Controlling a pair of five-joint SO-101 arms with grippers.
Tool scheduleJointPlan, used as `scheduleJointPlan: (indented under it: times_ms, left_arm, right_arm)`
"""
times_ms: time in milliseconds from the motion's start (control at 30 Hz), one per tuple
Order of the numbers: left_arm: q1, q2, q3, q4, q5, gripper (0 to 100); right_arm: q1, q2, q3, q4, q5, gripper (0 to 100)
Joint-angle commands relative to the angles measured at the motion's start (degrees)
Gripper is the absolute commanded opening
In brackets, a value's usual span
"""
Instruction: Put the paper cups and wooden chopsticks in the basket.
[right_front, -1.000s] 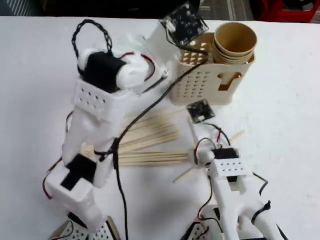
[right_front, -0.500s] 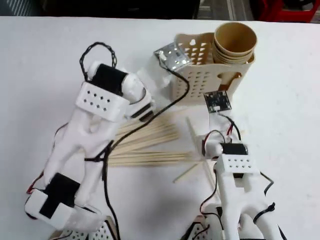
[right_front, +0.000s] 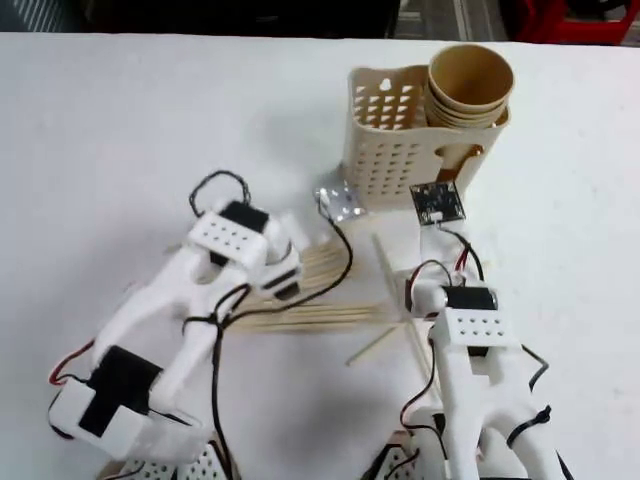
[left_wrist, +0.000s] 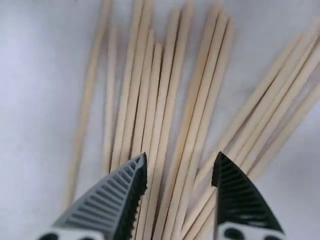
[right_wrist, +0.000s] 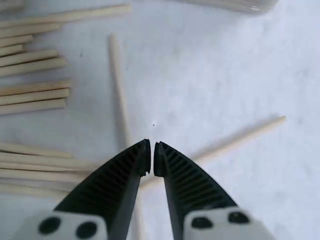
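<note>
A stack of tan paper cups stands in the right end of the cream perforated basket at the back of the table. Several wooden chopsticks lie in a loose pile on the white table in front of the basket. My left gripper hangs open just above that pile, a few sticks between its fingertips. My right gripper is shut, low over the spot where two stray chopsticks cross. I see nothing gripped between its tips. The right arm stands right of the pile.
A stray chopstick runs from the basket's front toward the right arm, and another lies slanted beside it. The left arm covers the pile's left part. Bare table lies far left and right of the basket.
The left arm has pulled back from the basket toward the near side and come down over the chopstick pile. The right arm shifted slightly to the right early on, then stayed put.
</note>
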Motion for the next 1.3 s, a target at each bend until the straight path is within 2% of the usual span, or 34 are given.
scheduleJointPlan:
  times_ms: [0, 167, 400, 633, 800, 1000, 1267]
  left_arm:
    - [1.4, -2.3, 1.1, -4.2, -0.8, 22]
    - [1.5, 6.2, -3.7, -3.8, -0.7, 22]
    - [1.5, 17.0, -17.0, 3.9, 3.0, 22]
    - [1.5, 23.5, -24.3, 7.2, 6.3, 10]
    - [2.5, 23.8, -24.4, 8.6, 6.4, 2]
    - [6.1, 23.0, -25.0, 14.2, 6.7, 2]
    - [4.5, 8.2, -24.4, 17.1, 6.8, 2]
  right_arm:
    - [0.5, -1.4, -2.8, -0.5, -0.1, 2.8]
    - [0.4, -1.4, -2.8, -0.5, -0.1, 2.8]
    - [0.3, -1.4, -2.6, -0.5, -0.1, 2.8]
    - [0.2, -1.4, -2.6, -0.5, -0.1, 2.8]
    - [0.2, -1.4, -2.6, -0.5, -0.1, 2.8]
    - [0.3, -1.4, -2.6, -0.5, -0.1, 2.8]
    - [0.4, -1.4, -2.6, -0.5, -0.1, 2.8]
